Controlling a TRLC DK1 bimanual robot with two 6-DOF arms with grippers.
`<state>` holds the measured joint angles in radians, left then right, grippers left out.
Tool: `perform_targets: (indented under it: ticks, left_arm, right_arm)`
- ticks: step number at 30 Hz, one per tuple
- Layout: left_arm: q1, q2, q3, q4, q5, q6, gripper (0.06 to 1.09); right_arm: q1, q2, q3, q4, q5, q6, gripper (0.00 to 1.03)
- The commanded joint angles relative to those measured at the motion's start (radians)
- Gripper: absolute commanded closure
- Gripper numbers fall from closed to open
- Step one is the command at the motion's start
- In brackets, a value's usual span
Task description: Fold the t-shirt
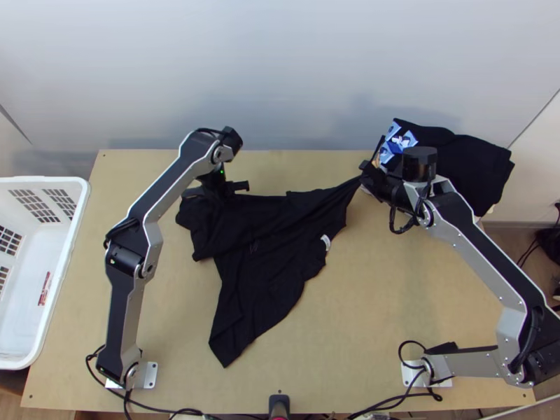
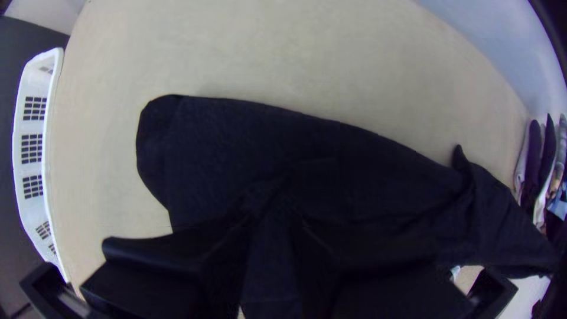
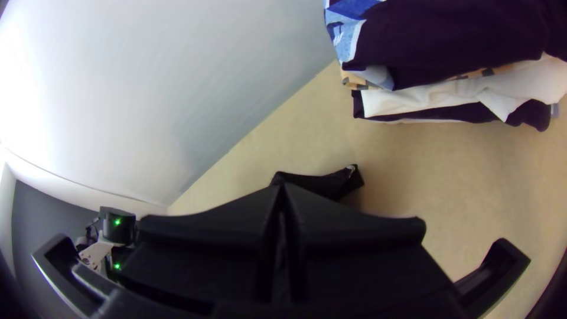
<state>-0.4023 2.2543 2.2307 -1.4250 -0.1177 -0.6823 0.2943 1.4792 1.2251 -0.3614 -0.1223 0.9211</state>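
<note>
Light wooden table (image 1: 378, 315) supports the black t-shirt (image 1: 259, 280), which lies unevenly spread and creased. Right gripper (image 3: 283, 188): closed, pinching its drawn-out end. Left gripper (image 2: 269, 221): closure and hold cannot be determined. Shallow pinch may cause slippage; one-sided pulling may drag fabric into the clothes stack (image 1: 458, 157).

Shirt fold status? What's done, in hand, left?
Done: t-shirt is out on the table, no neat fold visible. In hand: right gripper is shut on a stretched-out end; left gripper is at the opposite end, grip unclear. Left: probably straightening, then all the folding.
</note>
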Motion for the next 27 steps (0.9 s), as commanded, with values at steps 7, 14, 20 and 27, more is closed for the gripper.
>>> perform_targets:
  ticks: [7,14,20,27]
  left_arm:
    - [-0.013,0.057,0.058,-0.003,-0.003,-0.163,1.03]
    - [-0.044,0.094,0.061,0.034,0.015,-0.109,0.64]
    - [-0.053,0.106,0.070,0.094,0.009,-0.082,0.63]
    - [-0.046,0.100,0.083,0.169,0.003,-0.076,0.59]
  right_arm:
    - [0.023,0.004,-0.003,-0.005,0.010,0.010,1.00]
    - [0.022,0.004,-0.012,-0.008,0.012,0.007,1.00]
    - [0.023,0.006,-0.015,-0.008,0.012,0.005,1.00]
    - [0.029,0.010,-0.015,-0.007,0.012,0.001,1.00]
